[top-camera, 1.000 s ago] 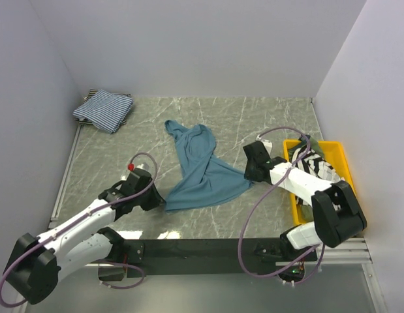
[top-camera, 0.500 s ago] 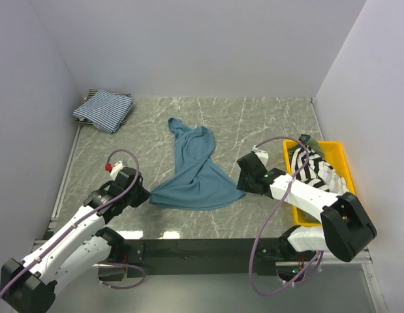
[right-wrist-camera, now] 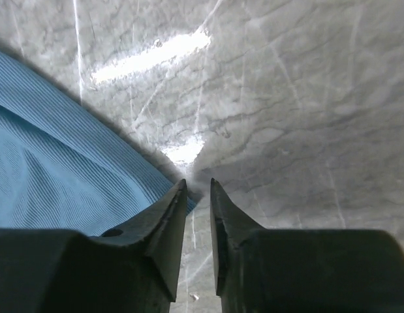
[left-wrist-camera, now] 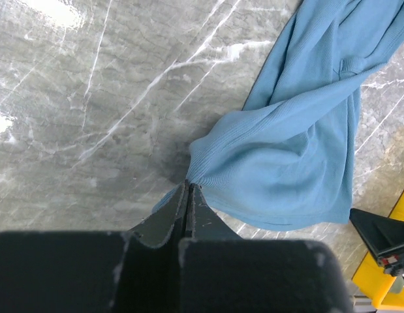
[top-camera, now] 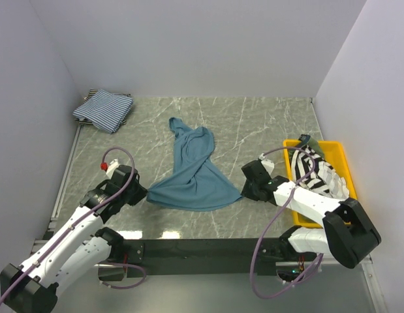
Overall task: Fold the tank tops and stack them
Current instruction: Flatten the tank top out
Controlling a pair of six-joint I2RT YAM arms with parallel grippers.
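Observation:
The teal-blue tank top [top-camera: 195,173] lies spread on the marble table, straps toward the back. My left gripper [top-camera: 140,194] is shut on its lower left hem corner, and the left wrist view shows the fingertips [left-wrist-camera: 188,185] pinching the bunched cloth [left-wrist-camera: 299,143]. My right gripper [top-camera: 245,190] sits low at the lower right hem corner. Its jaws [right-wrist-camera: 198,182] stand a little apart over bare table, with the teal edge [right-wrist-camera: 51,176] beside the left finger. A folded fine blue-and-white striped top [top-camera: 104,109] lies at the back left. The black-and-white striped top [top-camera: 317,171] and an olive-green one [top-camera: 301,145] are in the tray.
The yellow plastic tray [top-camera: 342,156] stands at the right edge, behind my right arm. Grey walls close the table on three sides. A metal rail runs along the left edge [top-camera: 66,171]. Cables loop over both arms.
My left gripper has dragged the teal hem corner to the left, spreading the hem wider. My right gripper has moved nearer and down to the right hem corner, and its jaws widened then narrowed.

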